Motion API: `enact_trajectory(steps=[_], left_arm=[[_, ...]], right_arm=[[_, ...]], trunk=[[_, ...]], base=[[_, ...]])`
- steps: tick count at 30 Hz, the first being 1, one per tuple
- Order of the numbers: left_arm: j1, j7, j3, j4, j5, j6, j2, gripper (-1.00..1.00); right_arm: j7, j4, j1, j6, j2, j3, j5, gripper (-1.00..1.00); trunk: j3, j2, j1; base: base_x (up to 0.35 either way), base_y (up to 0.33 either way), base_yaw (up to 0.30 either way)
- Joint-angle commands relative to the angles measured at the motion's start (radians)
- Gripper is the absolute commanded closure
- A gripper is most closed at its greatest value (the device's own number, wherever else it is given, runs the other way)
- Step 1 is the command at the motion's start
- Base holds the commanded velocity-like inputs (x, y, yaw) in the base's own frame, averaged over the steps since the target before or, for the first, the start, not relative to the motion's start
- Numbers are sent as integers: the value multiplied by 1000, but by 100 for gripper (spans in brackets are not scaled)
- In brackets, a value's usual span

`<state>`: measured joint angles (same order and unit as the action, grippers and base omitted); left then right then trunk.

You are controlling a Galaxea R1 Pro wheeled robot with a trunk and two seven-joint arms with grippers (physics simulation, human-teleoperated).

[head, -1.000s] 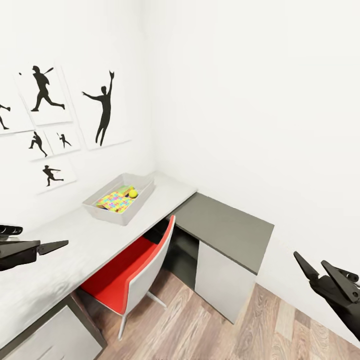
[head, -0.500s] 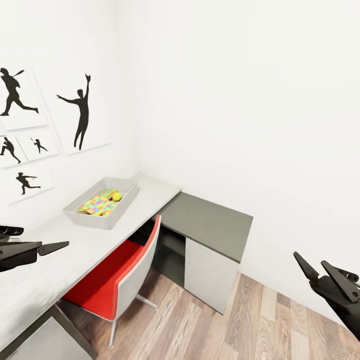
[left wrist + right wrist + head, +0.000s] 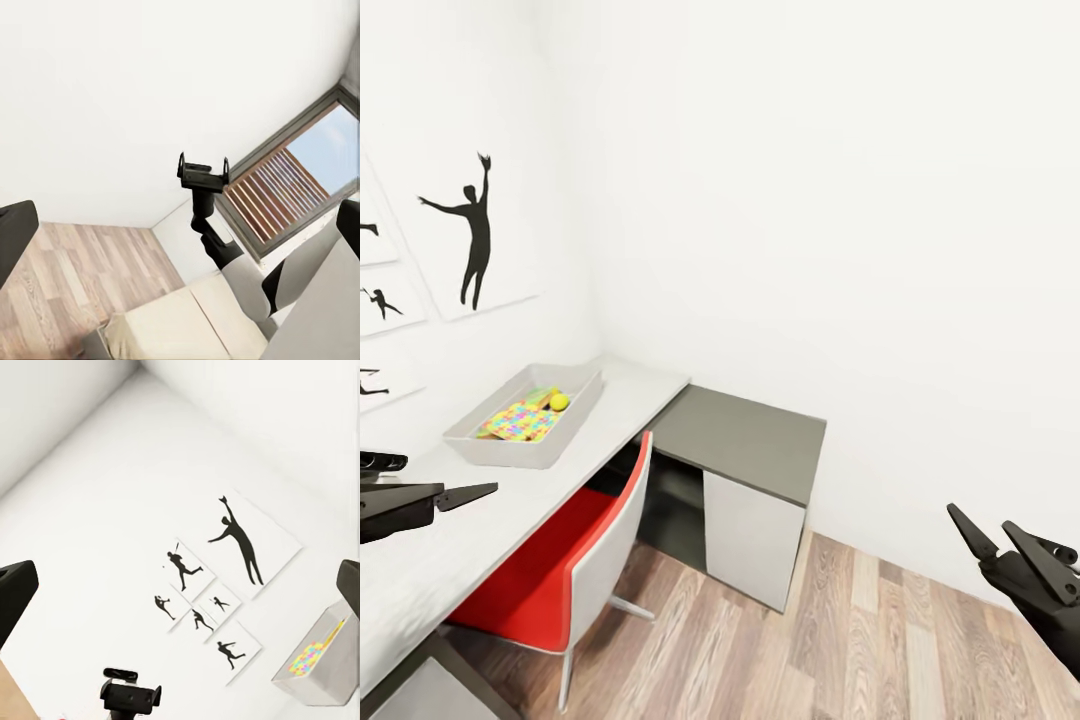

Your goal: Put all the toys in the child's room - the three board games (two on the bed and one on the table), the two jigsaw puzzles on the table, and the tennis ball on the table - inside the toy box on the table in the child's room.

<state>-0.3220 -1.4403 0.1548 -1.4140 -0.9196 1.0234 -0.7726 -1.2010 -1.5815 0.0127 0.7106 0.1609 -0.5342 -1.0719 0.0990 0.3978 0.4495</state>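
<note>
Meanwhile, toy box [image 3: 520, 432]: on the white table [image 3: 440, 560], holding a jigsaw puzzle [image 3: 515, 421] and tennis ball [image 3: 559, 402].
Grippers: left gripper [image 3: 465, 494] and right gripper [image 3: 1000, 540] both spread, empty.
Chair [image 3: 575, 570]: red, tucked under.

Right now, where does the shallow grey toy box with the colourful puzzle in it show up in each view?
Head view: the shallow grey toy box sits on the white desk at the left, below the wall prints.
Left wrist view: I can't find it there.
Right wrist view: the box is at the lower right edge.
Shared landmark: the print of the black reaching silhouette.
</note>
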Motion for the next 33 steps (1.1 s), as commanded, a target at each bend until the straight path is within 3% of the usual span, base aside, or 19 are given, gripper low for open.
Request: enact_trajectory(steps=[1, 33], left_arm=[[0, -2, 0, 0, -2, 10, -1, -100], [0, -2, -8, -7, -2, 10, 1, -100]], right_arm=[[0, 0, 1, 7, 0, 0, -4, -100], [0, 3, 1, 7, 3, -1, -3, -100]], trunk=[[1, 2, 1], [-32, 2, 1]], base=[[-95, 31, -247], [-26, 11, -246]])
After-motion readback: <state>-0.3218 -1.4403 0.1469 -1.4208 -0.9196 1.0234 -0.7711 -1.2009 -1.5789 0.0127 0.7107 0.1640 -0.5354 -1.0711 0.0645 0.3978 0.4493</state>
